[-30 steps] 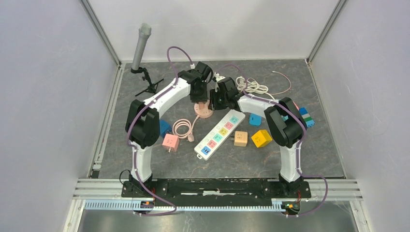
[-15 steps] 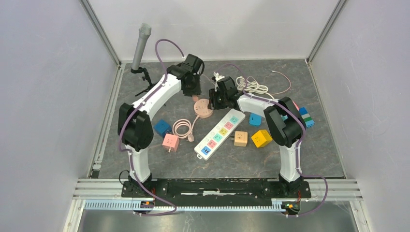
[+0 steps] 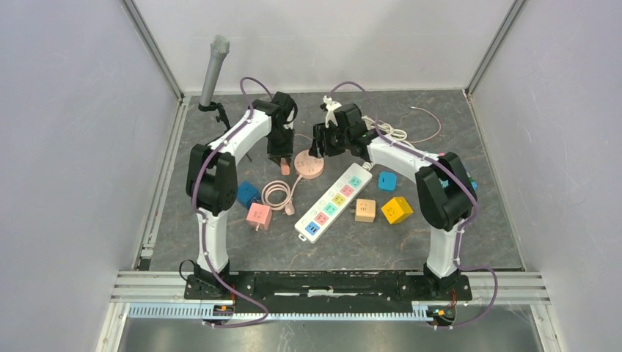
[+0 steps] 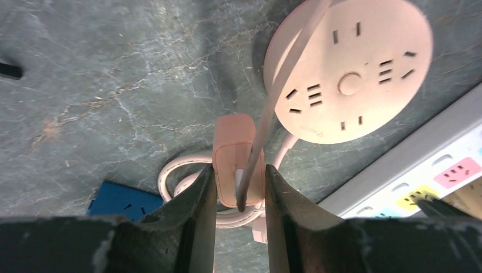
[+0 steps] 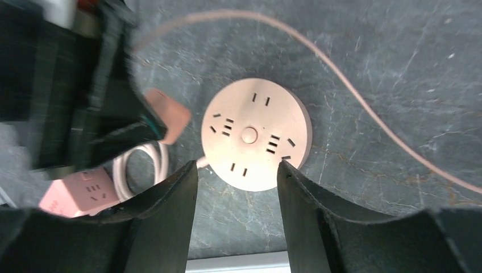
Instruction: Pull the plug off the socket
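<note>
The round pink socket lies flat on the grey table, with every slot on its face bare. The pink plug hangs just left of it, out of the socket, with my left gripper shut on it; a thin pink cable runs up from the plug across the socket. In the top view the left gripper stands beside the socket's left edge. My right gripper hovers open above the socket, its fingers apart from the rim and holding nothing. The plug shows in that view too.
A white power strip lies diagonally in front of the socket. Around it sit cube adapters: blue, pink, tan, yellow. A coiled pink cable lies near the plug. A microphone stand is at back left.
The left arm pulled the plug up off the socket, swung back and left, then came down beside the socket. The right gripper opened, let go of the socket and rose.
</note>
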### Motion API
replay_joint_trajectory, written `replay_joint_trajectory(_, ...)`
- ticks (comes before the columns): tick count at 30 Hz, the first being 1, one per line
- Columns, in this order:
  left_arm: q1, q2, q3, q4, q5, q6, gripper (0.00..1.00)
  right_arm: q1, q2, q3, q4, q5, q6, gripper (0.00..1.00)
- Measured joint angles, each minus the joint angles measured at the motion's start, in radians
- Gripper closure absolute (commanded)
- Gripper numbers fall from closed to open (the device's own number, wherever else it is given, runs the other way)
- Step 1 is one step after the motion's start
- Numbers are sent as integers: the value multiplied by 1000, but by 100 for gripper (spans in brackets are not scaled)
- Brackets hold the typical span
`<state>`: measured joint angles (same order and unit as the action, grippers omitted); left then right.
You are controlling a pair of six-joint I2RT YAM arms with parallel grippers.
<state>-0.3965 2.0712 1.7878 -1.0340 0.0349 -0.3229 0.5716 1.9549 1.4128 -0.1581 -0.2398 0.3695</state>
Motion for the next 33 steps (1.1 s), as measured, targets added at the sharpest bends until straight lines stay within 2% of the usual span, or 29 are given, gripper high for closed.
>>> replay_joint_trajectory(3, 2, 31, 0, -24, 20, 18, 70, -14, -54, 1, 5, -12, 0, 41)
replay_joint_trajectory(13, 14, 47, 0, -42, -8, 42, 40, -126, -202, -52, 3, 5, 11, 40)
replay_joint_trajectory(20, 19, 47, 6, -50, -32, 53, 33, -237, -286, -129, -55, 65, 2, 39)
replay_joint_trajectory(24, 20, 47, 44, -59, -29, 54, 28, -295, -327, -138, -107, 120, -26, 30)
replay_joint_trajectory(28, 20, 29, 80, -51, -7, 56, 17, -348, -378, -138, -159, 237, -68, 17)
replay_joint_trajectory(29, 20, 18, 83, -47, -1, 56, 11, -359, -388, -138, -174, 275, -79, 14)
replay_joint_trajectory(30, 21, 3, 83, -42, 5, 56, 1, -368, -395, -138, -184, 306, -86, 11)
replay_joint_trajectory(33, 21, -48, 83, -27, 26, 56, 0, -410, -417, -140, -228, 427, -124, 9)
